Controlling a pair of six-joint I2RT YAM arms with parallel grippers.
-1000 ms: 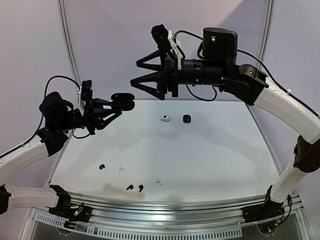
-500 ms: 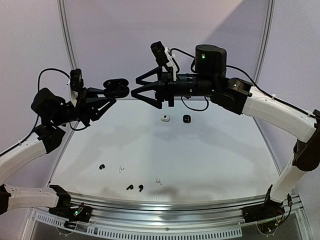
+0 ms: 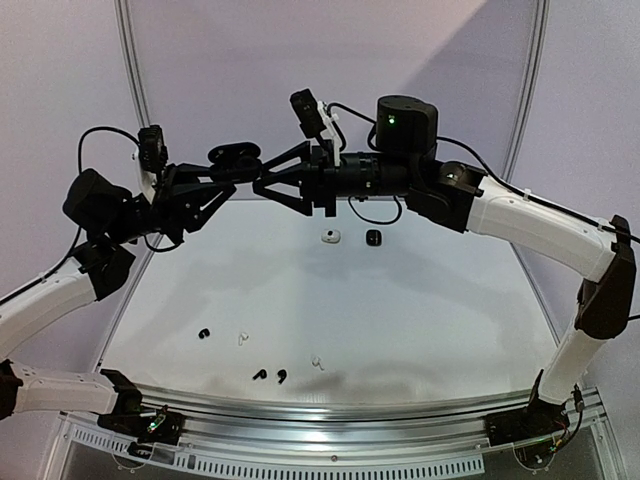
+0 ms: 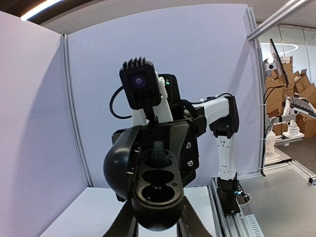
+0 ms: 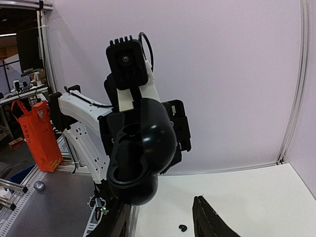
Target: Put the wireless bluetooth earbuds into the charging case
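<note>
Gripping an open black charging case (image 3: 235, 157) aloft, the left fingers (image 3: 232, 173) present it to the right fingers (image 3: 261, 184) — parted, holding nothing, tips just beside it. Both sockets look empty — five earbuds (image 3: 260, 375) lie loose on the tabletop (image 3: 420, 300) near its front edge, none yet inserted.

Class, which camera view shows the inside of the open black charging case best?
The left wrist view: the charging case faces the lens, lid open, both sockets in view. The right wrist view shows the inside less clearly; the top external view shows a small dark shape.
</note>
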